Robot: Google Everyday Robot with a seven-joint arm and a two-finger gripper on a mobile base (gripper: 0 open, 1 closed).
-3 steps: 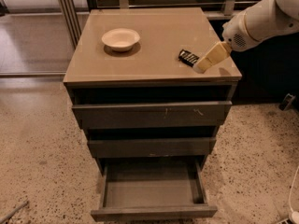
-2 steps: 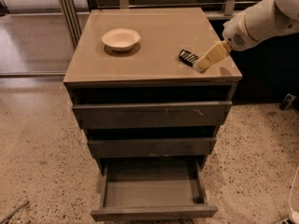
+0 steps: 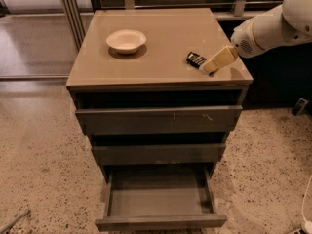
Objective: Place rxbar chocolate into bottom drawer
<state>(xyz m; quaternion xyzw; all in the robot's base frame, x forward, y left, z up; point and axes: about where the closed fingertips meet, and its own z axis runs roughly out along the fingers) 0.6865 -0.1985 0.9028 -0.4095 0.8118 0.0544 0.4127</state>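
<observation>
The rxbar chocolate [image 3: 195,59], a small flat black wrapper with white lettering, lies on the cabinet top [image 3: 161,38] near its right front corner. My gripper [image 3: 210,67], with cream-coloured fingers, reaches in from the right on the white arm and hovers above the bar, hiding part of its right end. The bottom drawer [image 3: 161,199] is pulled out and is empty inside.
A cream round bowl [image 3: 126,40] stands at the left of the cabinet top. The two upper drawers [image 3: 158,118] are slightly ajar. Speckled floor surrounds the cabinet; metal table legs [image 3: 68,9] stand behind left, and a dark wall is at the right.
</observation>
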